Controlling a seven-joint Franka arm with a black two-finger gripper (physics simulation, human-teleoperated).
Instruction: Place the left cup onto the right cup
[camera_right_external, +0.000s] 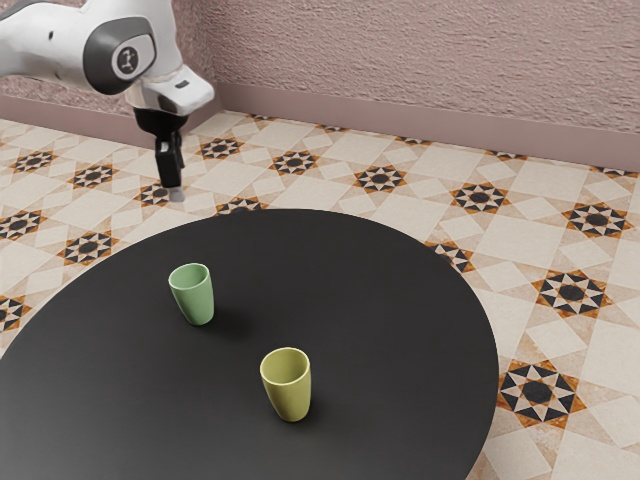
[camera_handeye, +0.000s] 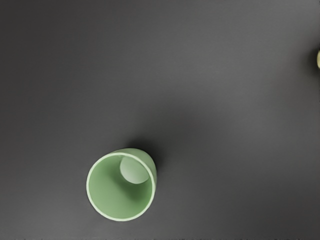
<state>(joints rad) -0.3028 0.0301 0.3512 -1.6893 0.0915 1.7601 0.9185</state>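
In the exterior view, our arm (camera_right_external: 100, 50) was cut off by the frame, so we saw just its last white links. The gripper (camera_right_external: 174, 188) hung well above the green cup (camera_right_external: 191, 293), not touching it. It appeared from the side as one dark shape, so we could not tell whether it was open or closed.

The green cup stood upright on the round black table (camera_right_external: 400, 300), with its mouth up. It was pale green and plain, and a little narrower at the base. The yellow-green cup (camera_right_external: 286, 383) stood to the exterior view's right of the green cup and nearer to the camera, well apart from it and also upright. The near part of the table, in front of the green cup, was cut off by the frame.

In the wrist view, we looked down into the green cup (camera_handeye: 121, 184). Its rim was a full circle, its flat bottom looked paler, and a soft shadow lay on the table (camera_handeye: 200, 75) beside it. Far from the green cup, the yellow-green cup (camera_handeye: 318, 59) was a thin sliver, cut off by the frame.
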